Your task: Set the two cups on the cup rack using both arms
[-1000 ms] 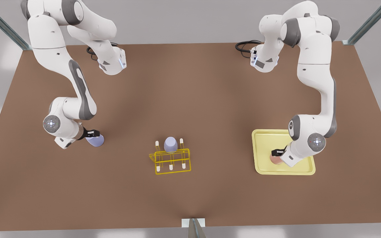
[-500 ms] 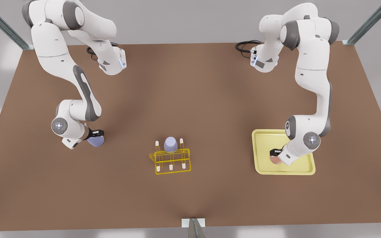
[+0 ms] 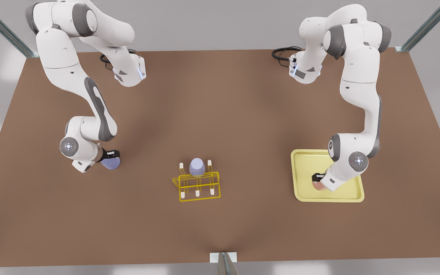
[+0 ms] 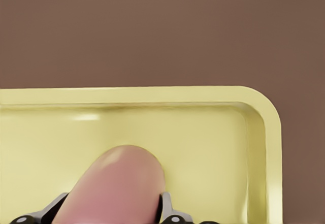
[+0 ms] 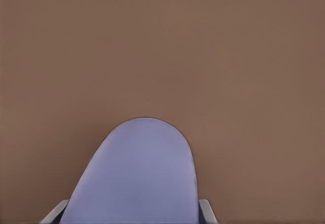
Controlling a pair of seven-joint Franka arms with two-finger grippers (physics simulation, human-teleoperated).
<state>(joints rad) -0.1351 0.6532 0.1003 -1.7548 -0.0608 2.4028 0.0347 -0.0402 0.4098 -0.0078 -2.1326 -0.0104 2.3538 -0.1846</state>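
A pink cup (image 3: pixel 318 185) (image 4: pixel 117 188) stands in the pale-yellow tray (image 3: pixel 304 160) (image 4: pixel 152 96) at the front view's right. My left gripper (image 3: pixel 318 178) (image 4: pixel 109 210) is shut on it, one finger pressed against each side. At the front view's left, a lavender cup (image 3: pixel 111 163) (image 5: pixel 137 173) rests on the brown table, with my right gripper (image 3: pixel 110 156) (image 5: pixel 129 211) shut on it. The yellow wire cup rack (image 3: pixel 199 187) sits at the table's middle front. A second lavender cup (image 3: pixel 197 167) sits upside down on one of its back pegs.
Several white-tipped pegs (image 3: pixel 197 193) on the rack are bare. Black cables (image 3: pixel 283 53) lie near the arm bases at the back. A metal post (image 3: pixel 224 263) stands at the table's front edge. Bare brown table (image 3: pixel 243 126) separates each cup from the rack.
Both wrists have shifted a little toward the rack side and settled over their cups. The cups themselves have stayed where they were.
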